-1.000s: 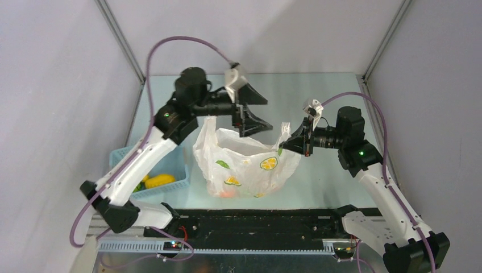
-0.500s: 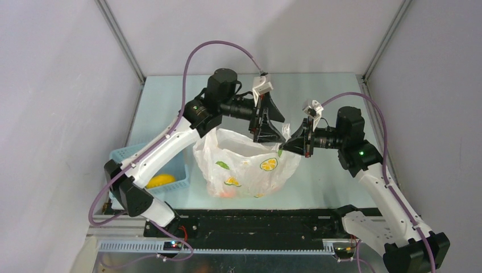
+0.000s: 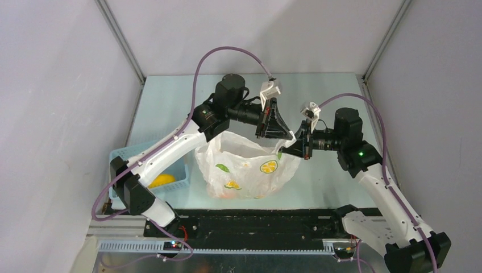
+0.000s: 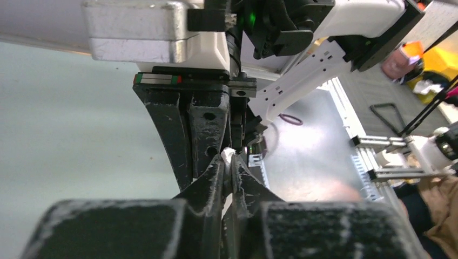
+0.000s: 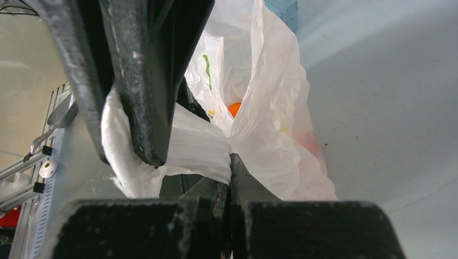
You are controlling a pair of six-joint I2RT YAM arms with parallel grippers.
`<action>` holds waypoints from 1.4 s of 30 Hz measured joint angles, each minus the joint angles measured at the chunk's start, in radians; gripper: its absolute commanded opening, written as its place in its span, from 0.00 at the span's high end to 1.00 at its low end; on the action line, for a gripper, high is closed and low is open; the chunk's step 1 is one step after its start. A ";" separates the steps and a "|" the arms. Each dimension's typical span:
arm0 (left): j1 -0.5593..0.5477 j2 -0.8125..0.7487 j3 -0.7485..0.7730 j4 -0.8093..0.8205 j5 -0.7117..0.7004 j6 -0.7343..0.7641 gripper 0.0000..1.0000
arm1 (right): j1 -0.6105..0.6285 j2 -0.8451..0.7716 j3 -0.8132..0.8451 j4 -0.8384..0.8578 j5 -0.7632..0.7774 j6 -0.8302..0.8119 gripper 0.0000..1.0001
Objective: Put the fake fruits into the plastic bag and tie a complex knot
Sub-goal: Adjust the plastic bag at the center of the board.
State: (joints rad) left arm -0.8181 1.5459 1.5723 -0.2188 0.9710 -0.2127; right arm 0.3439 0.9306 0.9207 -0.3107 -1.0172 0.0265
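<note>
The plastic bag point(image 3: 244, 168) stands open mid-table, white with fruit-slice prints. My left gripper point(image 3: 289, 135) and right gripper point(image 3: 286, 146) meet tip to tip over its right side. In the right wrist view the right gripper point(image 5: 229, 162) is shut on the bunched white handle point(image 5: 194, 148). The left fingers point(image 5: 140, 81) pinch the same strip just beyond. In the left wrist view the left gripper point(image 4: 229, 162) is shut on a sliver of white plastic. Fake fruits lie inside the bag: an orange one point(image 5: 234, 109) and a reddish one point(image 5: 310, 143). No knot is in view.
A light blue slatted basket point(image 3: 128, 156) sits left of the bag under the left arm, holding a yellow fruit point(image 3: 161, 181). Grey enclosure walls stand close on both sides and behind. The black rail point(image 3: 256, 219) runs along the near edge.
My left arm swung right, from beside the bag's left handle across to the right handle, and its open jaws closed on the plastic next to the right gripper. The right arm barely moved.
</note>
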 measured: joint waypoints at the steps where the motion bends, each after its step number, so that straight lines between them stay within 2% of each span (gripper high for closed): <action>1: 0.000 -0.002 -0.014 0.017 -0.001 -0.007 0.99 | 0.002 -0.002 0.000 -0.005 0.005 0.000 0.95; 2: 0.000 -0.005 -0.028 0.031 -0.002 -0.016 0.99 | 0.003 -0.005 0.000 -0.011 0.011 0.000 0.85; 3: 0.000 -0.007 -0.040 0.043 -0.003 -0.021 1.00 | 0.004 -0.009 0.000 -0.018 0.018 0.000 0.80; 4: 0.000 -0.009 -0.050 0.052 -0.004 -0.024 1.00 | 0.004 -0.012 0.000 -0.024 0.024 0.001 0.68; 5: 0.000 -0.011 -0.058 0.058 -0.007 -0.024 1.00 | 0.004 -0.016 0.000 -0.028 0.032 0.001 0.61; 6: 0.000 -0.014 -0.063 0.062 -0.010 -0.024 1.00 | 0.004 -0.023 0.000 -0.032 0.040 0.002 0.50; 8: 0.000 -0.022 -0.071 0.064 -0.021 -0.023 1.00 | 0.003 -0.039 0.000 -0.031 0.056 0.001 0.36; 10: 0.000 -0.032 -0.071 0.067 -0.031 -0.023 1.00 | 0.003 -0.058 0.000 -0.028 0.071 0.002 0.26; 14: 0.000 -0.054 -0.071 0.077 -0.051 -0.023 1.00 | 0.000 -0.093 0.000 -0.028 0.092 0.000 0.20; 15: 0.000 -0.058 -0.071 0.079 -0.052 -0.023 1.00 | 0.000 -0.100 0.000 -0.029 0.094 0.000 0.13; 17: 0.000 -0.068 -0.071 0.081 -0.060 -0.023 1.00 | 0.000 -0.117 0.000 -0.030 0.104 -0.001 0.08; 24: 0.000 -0.077 -0.071 0.083 -0.071 -0.023 1.00 | 0.022 -0.190 -0.012 0.024 0.189 0.002 0.06; 28: 0.000 -0.077 -0.071 0.083 -0.070 -0.023 1.00 | 0.054 -0.223 -0.058 0.129 0.239 0.003 0.09; 30: 0.000 -0.077 -0.071 0.082 -0.071 -0.023 1.00 | 0.068 -0.222 -0.075 0.175 0.249 0.004 0.16; 35: 0.000 -0.088 -0.073 0.081 -0.085 -0.020 1.00 | 0.092 -0.156 -0.082 0.264 0.251 0.036 0.50; 38: 0.002 -0.101 -0.083 0.083 -0.098 -0.020 1.00 | 0.106 -0.116 -0.089 0.289 0.253 0.075 0.80; 39: 0.003 -0.103 -0.085 0.082 -0.102 -0.021 1.00 | 0.112 -0.111 -0.091 0.290 0.255 0.086 0.86; 40: 0.003 -0.104 -0.086 0.083 -0.104 -0.022 1.00 | 0.120 -0.110 -0.095 0.294 0.263 0.096 0.96; 42: 0.006 -0.104 -0.088 0.084 -0.108 -0.023 0.94 | 0.132 -0.113 -0.101 0.299 0.278 0.105 1.00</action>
State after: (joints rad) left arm -0.8120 1.4418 1.4845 -0.1349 0.8631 -0.2359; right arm 0.4759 0.8177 0.8200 -0.0120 -0.7395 0.1318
